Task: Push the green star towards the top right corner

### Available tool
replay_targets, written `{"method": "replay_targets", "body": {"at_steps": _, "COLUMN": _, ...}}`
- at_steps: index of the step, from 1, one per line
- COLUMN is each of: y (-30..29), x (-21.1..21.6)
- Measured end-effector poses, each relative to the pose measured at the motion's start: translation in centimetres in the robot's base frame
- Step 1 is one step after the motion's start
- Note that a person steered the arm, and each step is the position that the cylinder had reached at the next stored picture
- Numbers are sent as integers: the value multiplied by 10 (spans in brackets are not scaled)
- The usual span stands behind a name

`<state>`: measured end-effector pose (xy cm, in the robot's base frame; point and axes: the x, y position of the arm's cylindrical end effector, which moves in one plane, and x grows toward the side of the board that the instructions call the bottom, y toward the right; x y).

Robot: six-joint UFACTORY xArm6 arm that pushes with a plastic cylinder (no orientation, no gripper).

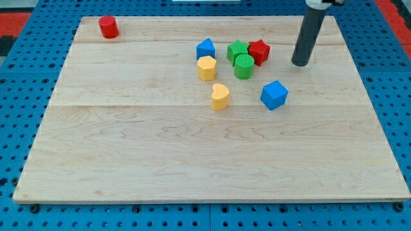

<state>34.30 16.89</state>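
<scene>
The green star (236,49) lies on the wooden board, above the middle and a little to the view's right. It touches a red star (259,51) on its right and a green cylinder (243,67) just below it. My tip (300,63) rests on the board to the right of this cluster, about a block's width clear of the red star.
A blue block (205,49) and a yellow hexagonal block (207,67) sit left of the green star. A yellow heart (220,96) and a blue cube (275,95) lie lower down. A red cylinder (108,27) stands near the top left corner. The board's top right corner (334,19) is just right of the rod.
</scene>
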Motion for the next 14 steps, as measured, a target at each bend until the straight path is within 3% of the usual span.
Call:
{"method": "replay_targets", "body": {"at_steps": 2, "y": -119, "x": -83}}
{"method": "replay_targets", "body": {"at_steps": 3, "y": -143, "x": -114}}
{"method": "replay_targets", "body": {"at_steps": 5, "y": -113, "x": -98}}
{"method": "replay_targets", "body": {"at_steps": 8, "y": -142, "x": -81}}
{"method": "replay_targets", "body": {"at_steps": 9, "y": -159, "x": -81}}
{"method": "replay_targets", "body": {"at_steps": 10, "y": -223, "x": -79}}
{"method": "replay_targets", "body": {"at_steps": 12, "y": -139, "x": -6}}
{"method": "replay_targets", "body": {"at_steps": 13, "y": -122, "x": -12}}
{"method": "replay_targets", "body": {"at_steps": 14, "y": -146, "x": -32}}
